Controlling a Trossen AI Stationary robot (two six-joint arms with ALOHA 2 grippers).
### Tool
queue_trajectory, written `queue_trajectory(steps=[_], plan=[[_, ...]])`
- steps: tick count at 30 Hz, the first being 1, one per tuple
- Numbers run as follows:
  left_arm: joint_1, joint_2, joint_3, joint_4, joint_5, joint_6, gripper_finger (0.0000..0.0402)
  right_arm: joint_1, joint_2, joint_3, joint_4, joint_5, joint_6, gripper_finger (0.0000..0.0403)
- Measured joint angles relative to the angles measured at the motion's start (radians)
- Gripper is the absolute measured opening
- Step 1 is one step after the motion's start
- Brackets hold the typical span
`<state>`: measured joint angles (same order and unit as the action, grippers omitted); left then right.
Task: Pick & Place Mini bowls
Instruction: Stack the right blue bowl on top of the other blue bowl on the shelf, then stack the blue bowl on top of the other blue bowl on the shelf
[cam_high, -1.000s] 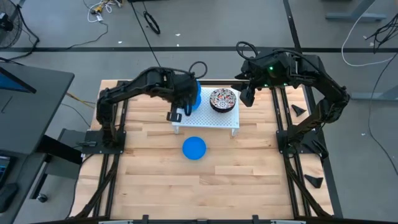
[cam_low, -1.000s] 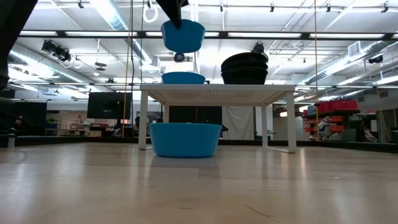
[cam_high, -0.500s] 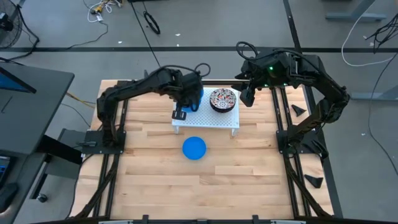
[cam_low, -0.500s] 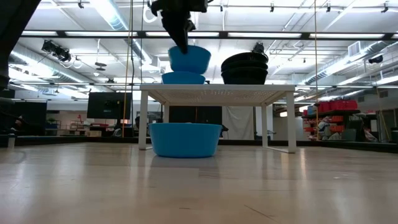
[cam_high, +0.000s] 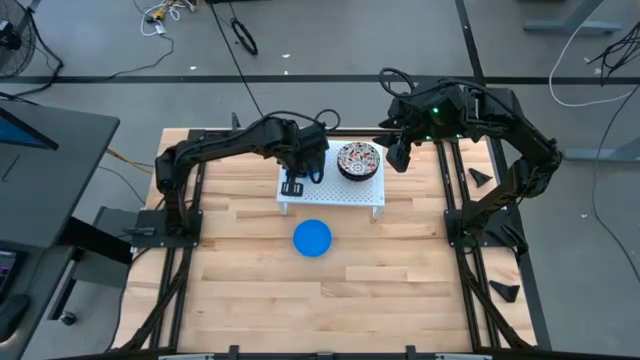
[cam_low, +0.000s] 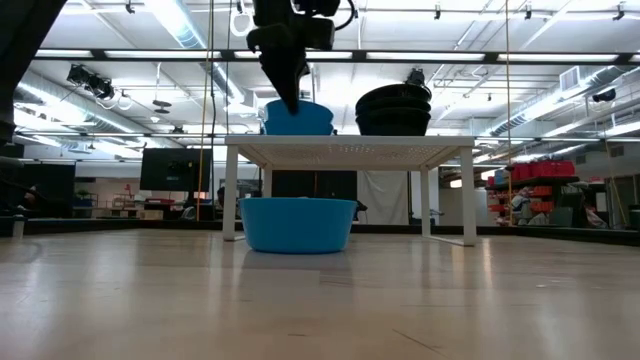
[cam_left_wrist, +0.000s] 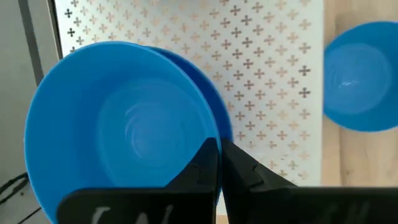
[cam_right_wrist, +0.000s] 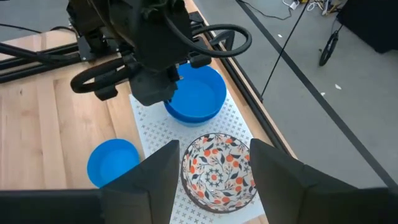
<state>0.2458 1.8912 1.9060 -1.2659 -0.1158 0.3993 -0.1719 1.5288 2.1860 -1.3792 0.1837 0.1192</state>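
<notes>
A: What's on the table (cam_high: 240, 290), going left to right?

B: Left arm reaches over the left end of a white perforated rack (cam_high: 345, 190). Left gripper (cam_left_wrist: 219, 163) has its fingers pinched together on the rim of a blue bowl (cam_left_wrist: 118, 124), which sits nested in a 2nd blue bowl (cam_left_wrist: 214, 118) on the rack top.

A: And the next thing along?

B: A 3rd blue bowl (cam_high: 312, 238) sits alone on the wood in front of the rack, apart from both arms. On the rack's right end is a stack of patterned bowls (cam_high: 359, 159), white w/ red and dark flowers. From the low view the stack looks like several bowls, but I can't count them exactly.

A: So the count?

B: 3 blue bowls, 1 patterned stack, 1 rack, 2 arms.

A: Right arm?

B: Right gripper (cam_right_wrist: 211, 168) hovers above and just beside the patterned stack, fingers apart, holding nothing, not touching the top bowl.

A: What's changed vs a sec ago?

B: The held blue bowl was up in the air, well above the rack. It's come down since and is now seated in the other blue bowl. Left arm shifted further over the rack. Right arm, floor-level blue bowl and patterned stack haven't moved.
</notes>
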Motion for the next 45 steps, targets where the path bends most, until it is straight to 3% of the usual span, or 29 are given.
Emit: queue_trajectory(steps=[7,14,32,40,45], plan=[[0.016,-0.003,0.0,-0.027,0.057,-0.049,0.0063,0.0,0.0,0.0,0.0,0.0,0.0,0.0196],[0.011,-0.023,0.009,-0.034,0.039,-0.062,0.0095,0.0,0.0,0.0,0.002,0.0,0.003,0.0196],[-0.081,-0.029,0.245,-0.183,0.044,-0.106,0.0089,0.001,0.0,0.0,0.011,0.0,0.028,0.0196],[-0.141,-0.03,0.275,-0.214,0.094,-0.184,0.0092,0.001,0.001,0.0,0.011,0.0,0.029,0.0196],[-0.176,-0.029,0.275,-0.229,0.096,-0.263,0.0118,0.001,0.001,0.0,0.011,0.0,0.029,0.0196]])
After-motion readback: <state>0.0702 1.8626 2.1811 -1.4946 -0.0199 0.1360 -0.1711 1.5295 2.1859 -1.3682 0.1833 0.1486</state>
